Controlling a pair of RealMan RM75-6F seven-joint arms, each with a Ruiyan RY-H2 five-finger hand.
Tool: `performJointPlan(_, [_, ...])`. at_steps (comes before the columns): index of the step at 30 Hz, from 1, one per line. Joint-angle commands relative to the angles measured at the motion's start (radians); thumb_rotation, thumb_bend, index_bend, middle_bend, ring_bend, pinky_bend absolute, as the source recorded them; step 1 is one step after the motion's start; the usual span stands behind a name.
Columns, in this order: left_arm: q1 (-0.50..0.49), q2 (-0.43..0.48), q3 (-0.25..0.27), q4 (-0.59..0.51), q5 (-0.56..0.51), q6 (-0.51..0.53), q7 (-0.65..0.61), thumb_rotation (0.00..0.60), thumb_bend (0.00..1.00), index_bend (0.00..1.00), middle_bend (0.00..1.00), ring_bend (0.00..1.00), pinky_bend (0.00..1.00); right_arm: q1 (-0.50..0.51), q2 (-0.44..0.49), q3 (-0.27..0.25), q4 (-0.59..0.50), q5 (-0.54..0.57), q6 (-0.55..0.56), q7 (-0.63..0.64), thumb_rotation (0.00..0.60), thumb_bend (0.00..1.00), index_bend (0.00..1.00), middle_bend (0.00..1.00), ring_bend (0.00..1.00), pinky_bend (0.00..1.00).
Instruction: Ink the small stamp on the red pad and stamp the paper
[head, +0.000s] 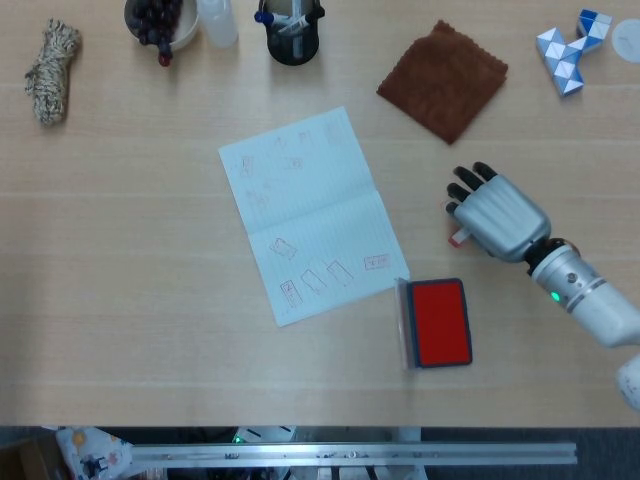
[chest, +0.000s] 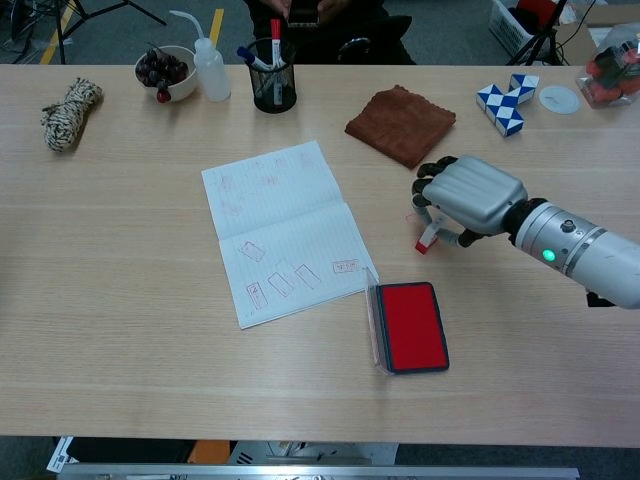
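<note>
Nearest on the counter (chest: 120, 330): red pad (chest: 412, 326), lid open, just right of the paper's (chest: 285, 230) lower corner. Beyond the pad: right robot hand (chest: 465, 197), fingers curled around small stamp (chest: 427, 238), its tip toward the counter. Beyond the robot hand: brown cloth (chest: 400, 123).

Paper (head: 308, 212) left of pad (head: 440, 322); cloth (head: 444, 79) behind.

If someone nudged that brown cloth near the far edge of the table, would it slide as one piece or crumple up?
The brown cloth would probably bunch rather than slide whole: it lies limp and flat, with soft uneven edges. It looks light, and its fuzzy surface likely drags on the table.
</note>
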Motion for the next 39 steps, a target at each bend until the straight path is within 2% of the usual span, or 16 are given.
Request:
performJointPlan(1, [0.001,0.001,0.000,0.001,-0.001,0.001,-0.002,0.600,0.20,0.17,0.12,0.15,0.16,0.000,0.008,0.003,-0.014,0.002,0.005,0.004,0.600,0.37,0.60,0.37,0.17,0.22])
performJointPlan(7, [0.002,0.004,-0.001,-0.003,0.001,0.003,-0.003,0.600,0.20,0.17,0.11,0.15,0.16,-0.004,0.095,-0.012,-0.151,-0.031,0.032,0.028,0.600,0.37,0.61,0.38,0.18,0.22])
performJointPlan(12, [0.000,0.000,0.003,-0.006,0.013,0.003,0.005,0.600,0.20,0.17,0.11,0.15,0.16,-0.017,0.187,-0.063,-0.285,-0.077,0.039,-0.002,0.600,0.37,0.61,0.38,0.18,0.22])
performJointPlan(15, [-0.001,-0.001,0.005,-0.007,0.014,0.000,0.008,0.600,0.20,0.17,0.11,0.15,0.16,-0.026,0.207,-0.091,-0.317,-0.104,0.044,-0.018,0.600,0.37,0.62,0.38,0.18,0.22])
performJointPlan(27, [0.002,-0.001,0.006,-0.001,0.013,0.003,-0.001,0.600,0.20,0.17,0.11,0.15,0.16,-0.042,0.159,-0.112,-0.303,-0.175,0.075,-0.070,0.600,0.37,0.64,0.42,0.22,0.22])
performJointPlan(39, [0.007,-0.001,0.007,0.014,0.011,0.005,-0.020,0.600,0.20,0.17,0.11,0.15,0.16,-0.038,0.107,-0.110,-0.288,-0.155,0.027,-0.127,0.600,0.37,0.66,0.46,0.28,0.23])
